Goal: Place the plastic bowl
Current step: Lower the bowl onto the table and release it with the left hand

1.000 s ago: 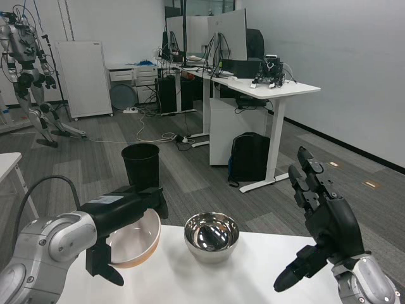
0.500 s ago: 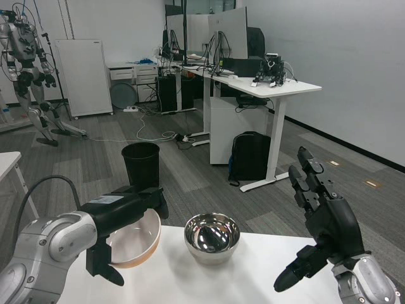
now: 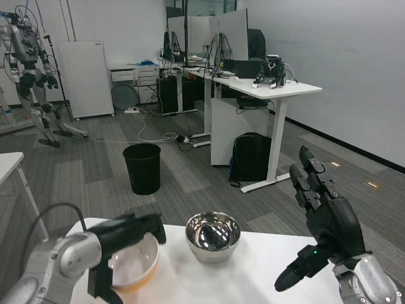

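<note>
The plastic bowl [image 3: 134, 265], orange outside and pale inside, sits low at the left of the white table [image 3: 253, 278]. My left hand [image 3: 126, 237] grips its rim, fingers over the far edge and a thumb down the near side. Whether the bowl rests on the table or hangs just above it I cannot tell. A shiny metal bowl [image 3: 212, 236] stands upright just to the right of it, a small gap between them. My right hand [image 3: 326, 228] is raised at the right with its fingers spread, holding nothing.
Beyond the table's far edge lies open grey floor with a black bin [image 3: 142, 167]. White desks [image 3: 266, 95] with monitors stand further back, a black backpack [image 3: 248, 156] beneath them. A second humanoid robot [image 3: 28, 63] stands at the far left.
My left arm has dropped and carried the plastic bowl lower, toward the table. The right hand and the metal bowl have stayed where they were.
</note>
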